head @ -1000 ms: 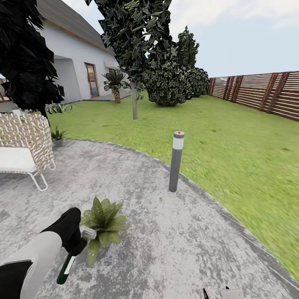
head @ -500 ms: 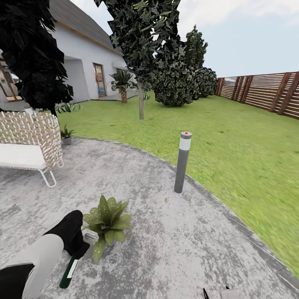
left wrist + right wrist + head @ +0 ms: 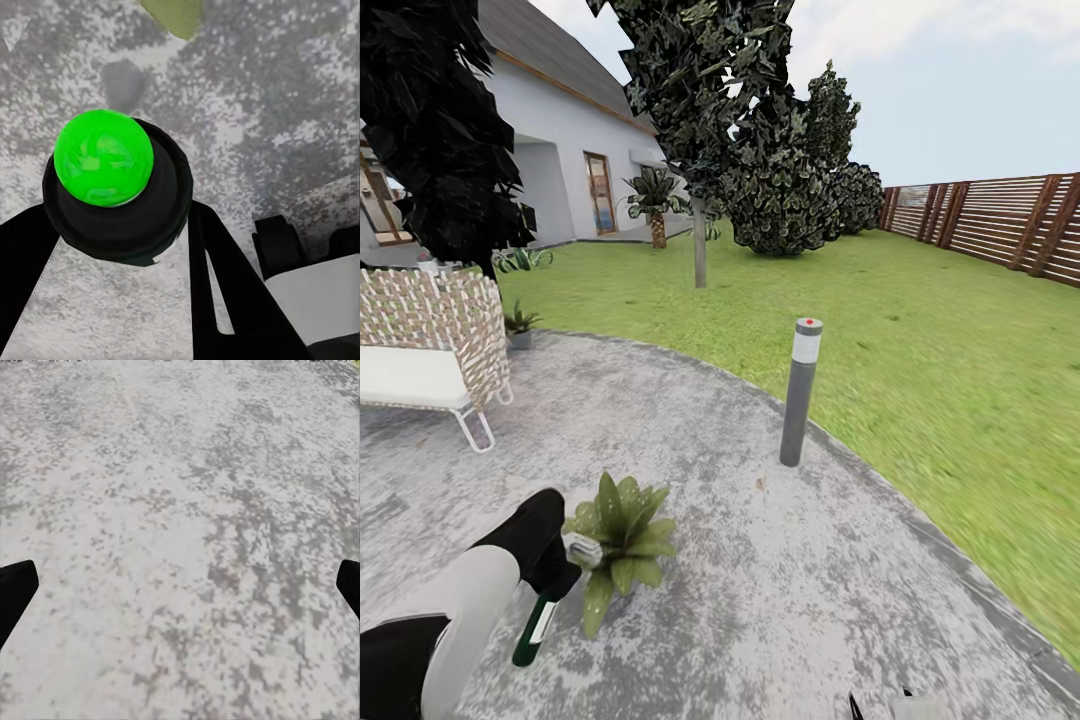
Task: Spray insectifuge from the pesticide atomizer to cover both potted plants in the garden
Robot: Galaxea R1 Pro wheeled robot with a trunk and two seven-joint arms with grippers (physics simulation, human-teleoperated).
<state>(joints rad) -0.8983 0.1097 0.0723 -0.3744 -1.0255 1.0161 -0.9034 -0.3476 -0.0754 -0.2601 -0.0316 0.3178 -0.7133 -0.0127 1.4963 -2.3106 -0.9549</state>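
Note:
My left gripper is shut on the pesticide atomizer, a slim dark green bottle with a white label, held tilted low over the paving. In the left wrist view the bottle's bright green cap shows end-on between the two black fingers. One potted plant stands right beside the gripper, its leaves touching it. The second potted plant sits at the patio's far left edge by the chair. My right gripper is open over bare paving, its tips just showing at the head view's lower edge.
A grey bollard lamp stands at the patio rim. A white wicker chair is at the left. Lawn, trees, the house and a brown slatted fence lie beyond.
The head view swung left at first, shifting everything rightward. Since then my left gripper has carried the bottle a little closer to the near plant.

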